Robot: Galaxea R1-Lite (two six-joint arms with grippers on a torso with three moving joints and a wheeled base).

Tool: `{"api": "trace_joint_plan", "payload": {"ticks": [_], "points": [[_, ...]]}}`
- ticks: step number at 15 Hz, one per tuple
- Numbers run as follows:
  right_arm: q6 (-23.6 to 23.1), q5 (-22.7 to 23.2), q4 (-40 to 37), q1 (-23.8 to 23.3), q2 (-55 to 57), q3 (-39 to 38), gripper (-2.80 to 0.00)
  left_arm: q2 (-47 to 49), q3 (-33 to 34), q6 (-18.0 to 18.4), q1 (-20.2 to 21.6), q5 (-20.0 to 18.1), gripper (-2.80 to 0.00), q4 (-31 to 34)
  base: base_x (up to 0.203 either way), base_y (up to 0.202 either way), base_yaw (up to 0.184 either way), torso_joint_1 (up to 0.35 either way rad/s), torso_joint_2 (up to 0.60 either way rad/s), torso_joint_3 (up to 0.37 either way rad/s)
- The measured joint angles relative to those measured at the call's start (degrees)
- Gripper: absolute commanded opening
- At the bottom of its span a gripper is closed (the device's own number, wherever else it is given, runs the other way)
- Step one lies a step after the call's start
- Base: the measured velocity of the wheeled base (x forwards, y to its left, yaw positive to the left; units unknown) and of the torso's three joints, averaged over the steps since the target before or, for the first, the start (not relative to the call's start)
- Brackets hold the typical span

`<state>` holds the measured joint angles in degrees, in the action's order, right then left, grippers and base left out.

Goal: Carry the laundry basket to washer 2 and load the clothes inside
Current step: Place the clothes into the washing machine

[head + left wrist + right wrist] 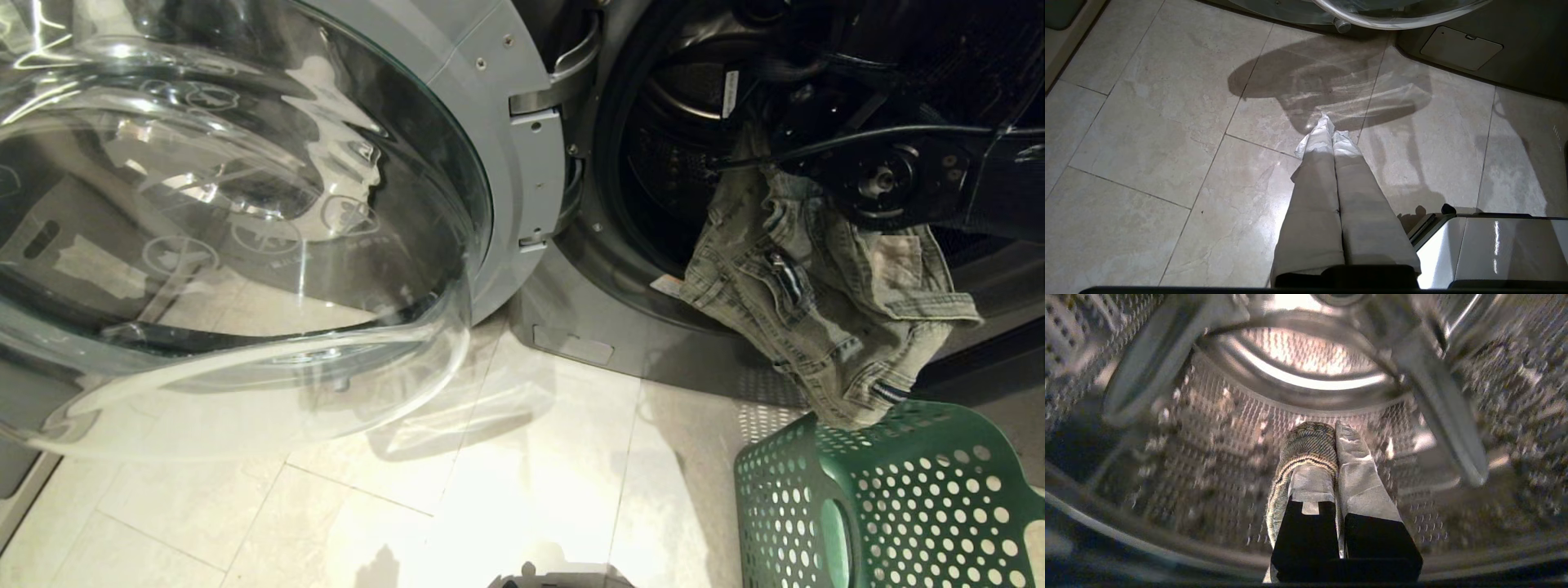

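The washer stands open before me, its glass door swung wide to my left, well clear of the mouth. The clothes hang half out over the drum's lip, the tail trailing into the green basket on the floor. My right claw is inside the drum, pinching a fold of the fabric. I judge it soft, light and limp; a seam holds best, and the dangling part may snag the rim. My left claw hangs pressed together over the tiles, holding nothing.
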<state>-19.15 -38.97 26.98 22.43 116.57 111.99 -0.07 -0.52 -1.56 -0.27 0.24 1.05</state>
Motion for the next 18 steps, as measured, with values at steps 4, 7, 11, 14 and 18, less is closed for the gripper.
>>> {"api": "trace_joint_plan", "payload": {"ticks": [4, 7, 11, 14, 18], "points": [[-7.9, 0.4, 10.5, 0.2, 1.8, 0.5, -2.80, 0.0, 0.0, 0.0, 0.0, 0.0, -2.80, 0.0, 0.000, 0.000, 0.000, 0.000, 0.00, 0.000], [-12.3, 0.3, 16.3, 0.4, 2.2, 0.5, -2.80, 0.0, 0.0, 0.0, 0.0, 0.0, -2.80, 0.0, 0.000, 0.000, 0.000, 0.000, 0.00, 0.000], [-13.7, 0.4, 19.5, 0.2, 2.6, 0.5, -2.80, 0.0, 0.0, 0.0, 0.0, 0.0, -2.80, 0.0, 0.000, 0.000, 0.000, 0.000, 0.00, 0.000], [-13.9, 0.5, 19.7, -0.1, 2.7, 0.5, -2.80, 0.0, 0.0, 0.0, 0.0, 0.0, -2.80, 0.0, 0.000, 0.000, 0.000, 0.000, 0.00, 0.000], [-14.8, 0.4, 22.3, -0.2, 2.5, 0.6, -2.80, 0.0, 0.0, 0.0, 0.0, 0.0, -2.80, 0.0, 0.000, 0.000, 0.000, 0.000, 0.00, 0.000]]}}
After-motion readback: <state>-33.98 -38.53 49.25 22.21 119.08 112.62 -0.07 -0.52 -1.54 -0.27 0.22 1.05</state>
